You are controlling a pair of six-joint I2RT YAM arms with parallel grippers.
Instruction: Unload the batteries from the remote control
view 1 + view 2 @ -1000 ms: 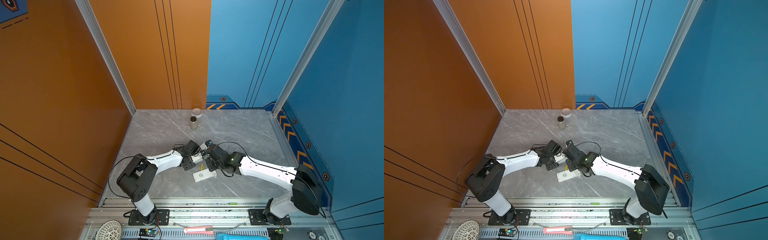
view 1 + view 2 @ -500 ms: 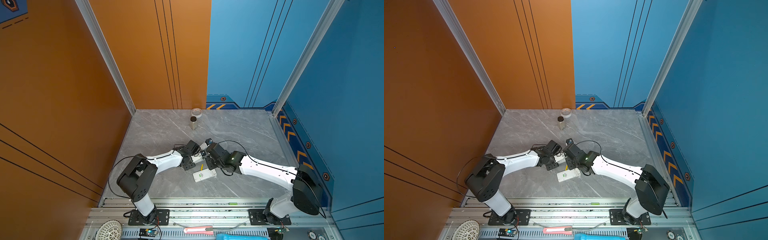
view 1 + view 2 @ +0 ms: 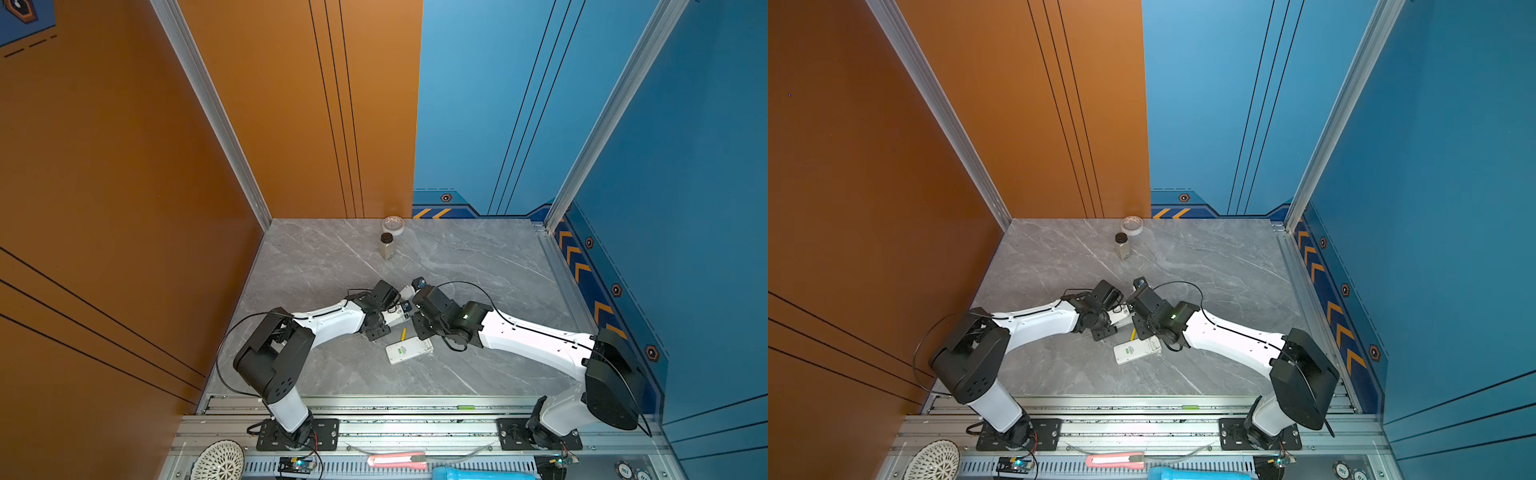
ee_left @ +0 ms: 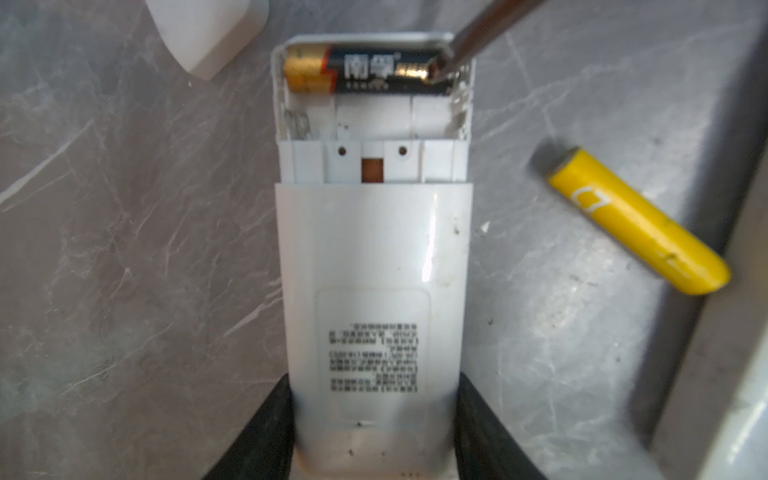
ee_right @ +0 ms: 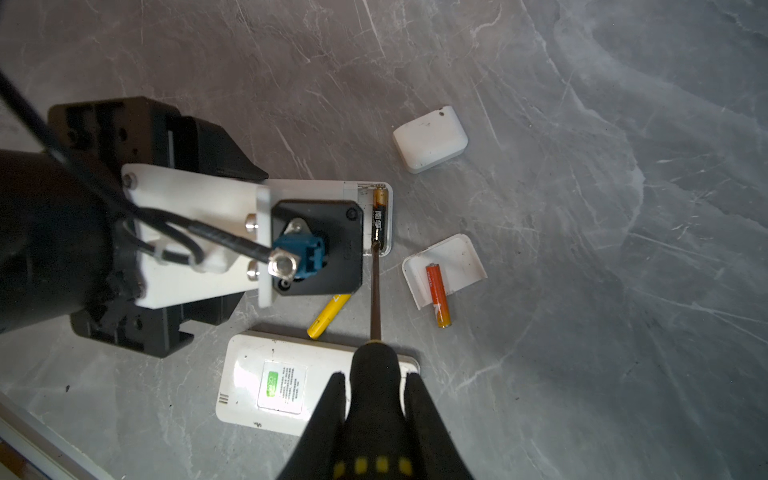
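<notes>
**Resting a screwdriver tip on the cell in the opened remote**

Nearest the arm bases we see a flat white plastic slab (image 3: 409, 350) with a green label, lying on the grey veined stone-look tabletop (image 3: 332, 266). Over it, the right gripper (image 5: 374, 399) has its black fingers pressed onto the black, yellow-dotted handle of a slim metal-shafted screwdriver (image 5: 375, 299). Just beside the slab's far edge, a smooth yellow cylindrical battery (image 4: 636, 220) lies loose on the table.

Next, the left gripper (image 4: 374, 419) pinches the sides of a glossy white plastic remote control (image 4: 374, 249), back side up, its compartment uncovered. We see a black-and-gold cylindrical battery (image 4: 374, 70) seated in the end slot, with the screwdriver tip touching one end of it. The neighbouring slot shows a coil spring.

Off to the side, an orange-red cylindrical battery (image 5: 437, 295) lies partly on a curved white plastic cover (image 5: 457, 257), hollow side up. A rounded white plastic cap (image 5: 430, 139) lies near.

Farthest back, by the wall, stand a small black-capped bottle (image 3: 386, 246) and a tape roll (image 3: 392, 224).
</notes>
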